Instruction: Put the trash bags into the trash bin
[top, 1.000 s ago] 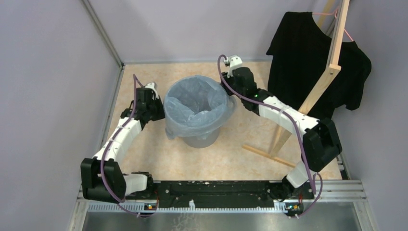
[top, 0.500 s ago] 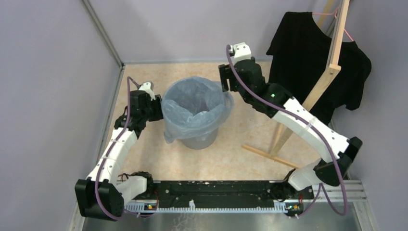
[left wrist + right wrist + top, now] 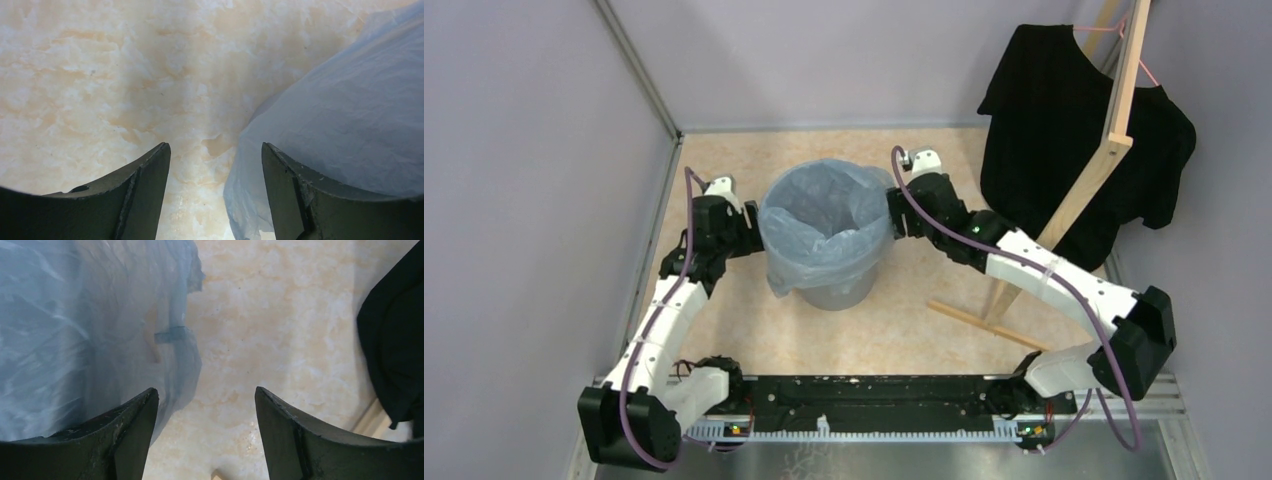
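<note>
On the tabletop (image 3: 924, 335) the trash bin (image 3: 839, 292) is seen upright, lined with the trash bag (image 3: 824, 215) folded over its rim, and flanked just beside by the left fingers (image 3: 142, 197) and right fingers (image 3: 282, 437), both spread and grasping nothing, neither arm judged nearer.

Robot lab cell: bare panel walls (image 3: 524, 150), mounting rail (image 3: 874, 388).
</note>
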`<state>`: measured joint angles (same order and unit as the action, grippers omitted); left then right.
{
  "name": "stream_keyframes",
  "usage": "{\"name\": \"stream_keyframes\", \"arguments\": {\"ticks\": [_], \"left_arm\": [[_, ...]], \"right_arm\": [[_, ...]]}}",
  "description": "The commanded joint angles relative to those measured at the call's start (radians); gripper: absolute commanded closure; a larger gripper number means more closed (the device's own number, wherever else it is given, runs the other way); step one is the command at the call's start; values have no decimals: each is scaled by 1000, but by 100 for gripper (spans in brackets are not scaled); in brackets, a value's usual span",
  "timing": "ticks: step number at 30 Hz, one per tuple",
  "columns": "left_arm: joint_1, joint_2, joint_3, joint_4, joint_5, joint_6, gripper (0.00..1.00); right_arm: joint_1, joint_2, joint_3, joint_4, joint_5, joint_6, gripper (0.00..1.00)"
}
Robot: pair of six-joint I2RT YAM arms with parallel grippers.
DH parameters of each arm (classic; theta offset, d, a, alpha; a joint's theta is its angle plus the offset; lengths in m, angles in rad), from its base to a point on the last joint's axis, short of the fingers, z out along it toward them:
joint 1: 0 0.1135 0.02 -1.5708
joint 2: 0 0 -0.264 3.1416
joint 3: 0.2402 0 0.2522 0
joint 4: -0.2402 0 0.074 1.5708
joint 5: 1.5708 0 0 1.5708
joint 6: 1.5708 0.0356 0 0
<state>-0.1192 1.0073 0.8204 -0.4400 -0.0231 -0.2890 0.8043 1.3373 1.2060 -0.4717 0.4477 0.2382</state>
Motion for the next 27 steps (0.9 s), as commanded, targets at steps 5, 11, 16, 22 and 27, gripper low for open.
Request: {"name": "stream_keyframes", "arguments": {"ticks": [5, 11, 16, 22, 27], "left_arm": [[4, 48, -10, 58, 132, 33, 32], [12, 112, 2, 56, 178, 35, 35], [27, 137, 11, 46, 208, 34, 46], [32, 123, 3, 49, 196, 34, 50], [33, 128, 4, 47, 195, 34, 51]], "right_arm": [[-17, 51, -138, 263, -89, 107, 36], [-10, 38, -305, 413, -106, 128, 61], [-11, 61, -380, 506, -88, 141, 79], [-8, 84, -396, 510, -108, 182, 86], [-5, 44, -442, 526, -116, 210, 85]]}}
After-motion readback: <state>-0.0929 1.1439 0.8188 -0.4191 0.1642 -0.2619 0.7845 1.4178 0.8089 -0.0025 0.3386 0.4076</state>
